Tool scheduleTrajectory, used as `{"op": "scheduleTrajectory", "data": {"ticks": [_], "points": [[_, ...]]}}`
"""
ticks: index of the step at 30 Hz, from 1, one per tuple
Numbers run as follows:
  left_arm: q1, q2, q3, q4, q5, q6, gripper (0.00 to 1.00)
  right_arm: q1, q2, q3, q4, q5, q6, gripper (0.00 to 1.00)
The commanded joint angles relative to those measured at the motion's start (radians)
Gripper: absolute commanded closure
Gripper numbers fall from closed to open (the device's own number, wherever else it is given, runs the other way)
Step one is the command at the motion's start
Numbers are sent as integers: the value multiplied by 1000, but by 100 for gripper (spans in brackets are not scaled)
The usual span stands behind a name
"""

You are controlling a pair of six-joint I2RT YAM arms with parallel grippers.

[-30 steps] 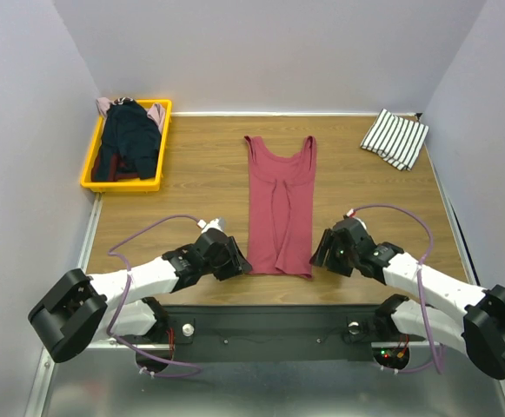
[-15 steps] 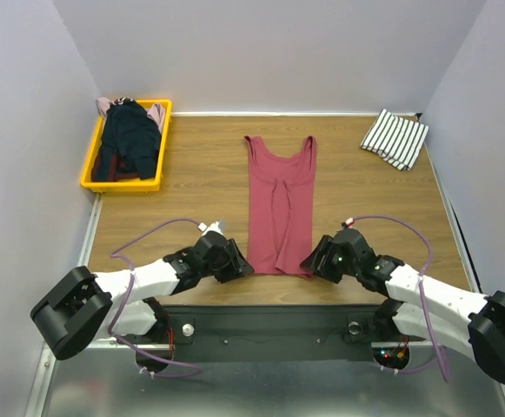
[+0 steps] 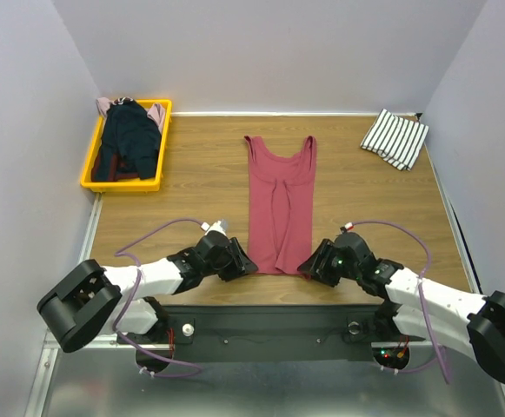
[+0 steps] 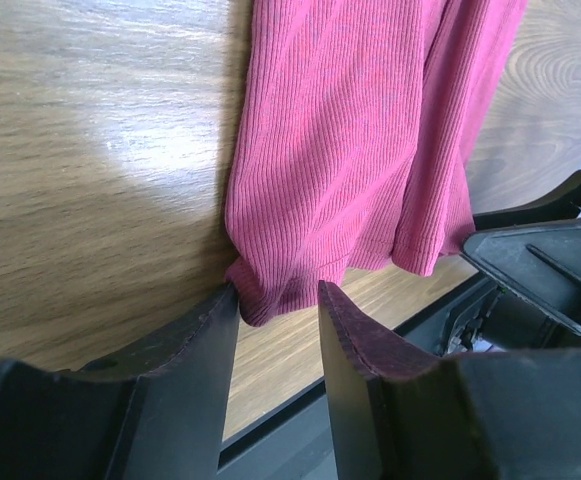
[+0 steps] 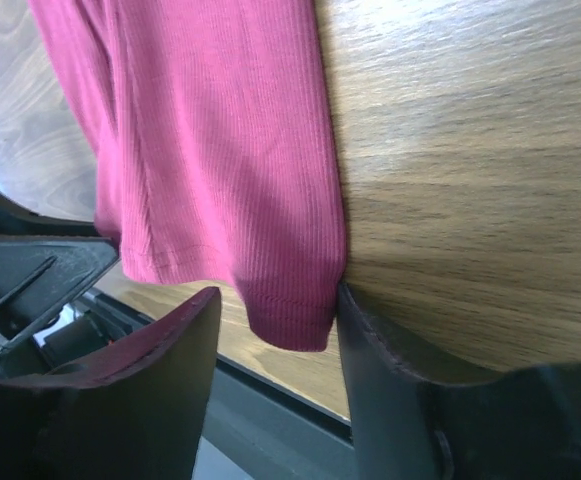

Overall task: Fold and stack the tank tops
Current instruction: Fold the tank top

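left tool [image 3: 249,265], right tool [image 3: 304,268] closer on red top [image 3: 278,204] hem, both parted, yellow bin [image 3: 120,184] holds navy top [image 3: 130,139]

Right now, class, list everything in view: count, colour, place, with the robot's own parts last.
dark red tank top: one, dark red, flat mid-table, hem nearest the arms
striped tank top: one, white with black stripes, folded, far right corner
bin: one, yellow, far left corner
heaped clothes: count unclear, dark navy and pale pink, inside the bin
table: one, brown wood, under everything
left pincer: one, black, open around the hem's left corner
right pincer: one, black, open around the hem's right corner
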Motion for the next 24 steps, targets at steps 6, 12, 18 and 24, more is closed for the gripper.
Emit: {"op": "scheduleTrajectory", "data": {"ticks": [6, 12, 18, 24], "points": [[-5, 32, -12, -24, -22, 24, 56, 16, 97, 14, -157, 82, -18, 52], [-6, 58, 30, -22, -34, 76, 75, 16, 117, 65, -159, 180, -82, 83], [-26, 41, 43, -48, -51, 92, 100, 21, 134, 137, -227, 205, -202, 97], [-127, -9, 29, -122, -103, 20, 100, 114, 48, 155, -384, 252, -212, 99]]}}
